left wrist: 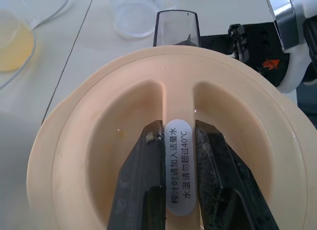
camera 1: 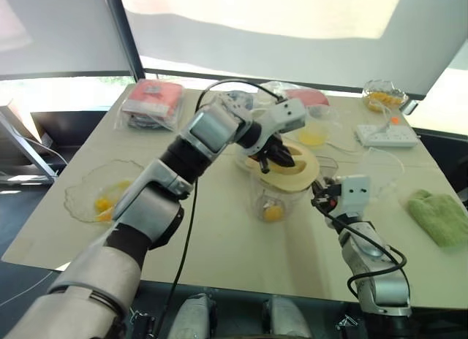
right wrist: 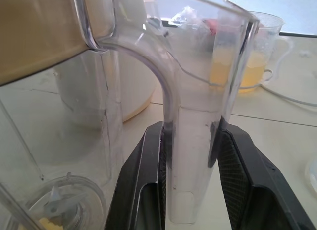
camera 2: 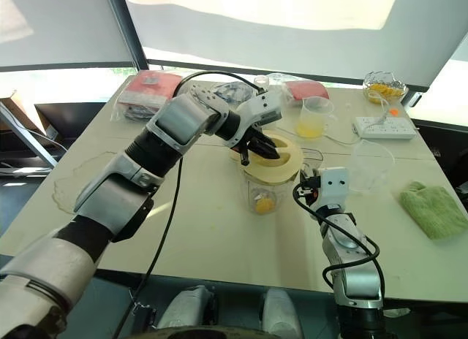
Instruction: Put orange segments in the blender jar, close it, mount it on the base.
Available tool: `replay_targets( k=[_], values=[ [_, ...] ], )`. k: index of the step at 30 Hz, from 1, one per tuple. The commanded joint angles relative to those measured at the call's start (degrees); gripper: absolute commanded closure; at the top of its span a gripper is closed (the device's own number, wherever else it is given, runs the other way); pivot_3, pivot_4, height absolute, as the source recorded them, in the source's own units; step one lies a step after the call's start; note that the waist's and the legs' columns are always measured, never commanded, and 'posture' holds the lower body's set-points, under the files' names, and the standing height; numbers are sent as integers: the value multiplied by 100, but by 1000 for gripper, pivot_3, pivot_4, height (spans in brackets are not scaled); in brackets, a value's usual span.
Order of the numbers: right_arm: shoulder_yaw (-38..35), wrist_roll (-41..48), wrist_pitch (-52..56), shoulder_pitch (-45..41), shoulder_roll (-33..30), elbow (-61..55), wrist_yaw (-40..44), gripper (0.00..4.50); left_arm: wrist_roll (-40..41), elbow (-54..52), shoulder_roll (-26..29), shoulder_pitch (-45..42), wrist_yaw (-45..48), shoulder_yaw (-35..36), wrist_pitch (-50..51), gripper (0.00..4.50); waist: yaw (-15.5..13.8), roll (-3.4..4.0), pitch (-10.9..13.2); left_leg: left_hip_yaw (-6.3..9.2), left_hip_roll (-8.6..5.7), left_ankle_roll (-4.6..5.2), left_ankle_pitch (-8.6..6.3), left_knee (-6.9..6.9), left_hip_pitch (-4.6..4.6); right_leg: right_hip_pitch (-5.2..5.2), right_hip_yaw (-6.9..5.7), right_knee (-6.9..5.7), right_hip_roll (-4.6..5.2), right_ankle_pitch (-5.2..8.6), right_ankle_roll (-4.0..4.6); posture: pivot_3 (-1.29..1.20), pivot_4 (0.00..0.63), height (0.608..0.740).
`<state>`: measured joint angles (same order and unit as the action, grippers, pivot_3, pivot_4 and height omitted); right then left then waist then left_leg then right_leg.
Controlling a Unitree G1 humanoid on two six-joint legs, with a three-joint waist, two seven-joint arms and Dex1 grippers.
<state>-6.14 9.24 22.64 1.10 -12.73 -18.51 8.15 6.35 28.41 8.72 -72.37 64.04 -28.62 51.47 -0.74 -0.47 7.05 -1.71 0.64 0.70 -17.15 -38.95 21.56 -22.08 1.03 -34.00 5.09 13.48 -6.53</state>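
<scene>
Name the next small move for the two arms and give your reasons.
Probably press and twist the lid down to seat it. The left end effector is shut on the lid's centre rib, the lid sits tilted on the blender jar, and the right end effector is shut on the jar's handle, steadying it.

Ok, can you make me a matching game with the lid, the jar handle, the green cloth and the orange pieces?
Things:
1. lid
2. jar handle
3. green cloth
4. orange pieces

Where:
A. lying near the table's right edge
B. pinched by the left gripper
C. at the jar's bottom
D. pinched by the right gripper

Pairs: 1-B, 2-D, 3-A, 4-C
</scene>
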Motion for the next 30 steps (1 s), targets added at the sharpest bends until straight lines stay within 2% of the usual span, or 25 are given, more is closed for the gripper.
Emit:
replay_targets(
  k=[1,12,19,20,21,23,26,30],
  values=[
    [156,8,-279,-148,-63,-596,200,3622,-757,805,-23,685,-1007,-578,609,4279,0,1,-2,0,-6,0,0,0,3,0,0,1,6,3,-4,0,150,740],
    [222,-34,-316,-88,-74,-588,278,3622,-890,-623,630,1100,-351,-1044,-303,4279,88,9,-7,-2,-7,0,0,102,-5,-9,-17,66,23,-12,21,0,150,740],
    [213,-98,-370,-73,-213,-556,408,3618,-1027,-1595,964,1086,-399,-797,-882,737,181,31,31,-2,-7,0,0,116,6,-32,-20,67,27,-13,22,0,150,740],
    [207,-100,-381,-69,-237,-551,436,3618,-963,-1804,1011,1000,-348,-658,-852,376,178,28,41,-3,-7,0,0,122,10,-38,-21,67,29,-13,22,0,150,740],
    [195,-82,-394,-53,-258,-553,458,3618,-901,-1990,1059,920,-309,-526,-894,376,178,22,45,-8,-8,1,1,128,17,-50,-21,66,32,-13,23,0,150,740],
    [147,-44,-404,-26,-301,-546,505,3618,-748,-2191,1169,677,-264,-176,-1016,376,172,25,47,-10,-7,16,15,130,94,-118,-29,51,31,-16,25,0,150,740],
    [67,-16,-444,5,-354,-490,575,3618,-519,-2011,1271,186,-406,525,-1200,376,143,29,75,-17,-12,-29,48,121,204,-254,-30,-20,30,-19,23,0,150,740],
    [7,33,-459,-30,-392,-416,627,3618,-459,-1523,1411,-118,-748,1026,-1407,376,112,53,139,-16,-10,-41,60,98,269,-308,-48,-37,-18,-25,8,0,150,740]
  ],
)
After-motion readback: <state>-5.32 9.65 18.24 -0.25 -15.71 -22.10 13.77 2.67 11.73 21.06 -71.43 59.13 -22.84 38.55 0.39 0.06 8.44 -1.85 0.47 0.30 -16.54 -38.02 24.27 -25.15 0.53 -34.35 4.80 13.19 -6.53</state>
